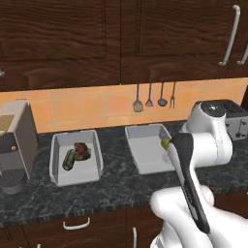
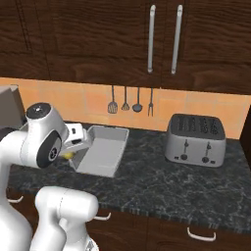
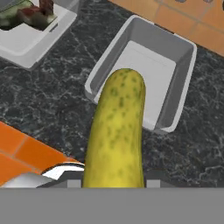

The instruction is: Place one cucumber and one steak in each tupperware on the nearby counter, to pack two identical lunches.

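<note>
Now the yellow-green cucumber sits between the jaws, above the empty tupperware.

Counter layout, seen from behind the arm.
Two tupperware trays side by side: left tray with cucumber beside steak; right tray nearer toaster; second cucumber above right tray; coffee machine far left.

Two cucumbers, two tupperwares, one steak
</note>
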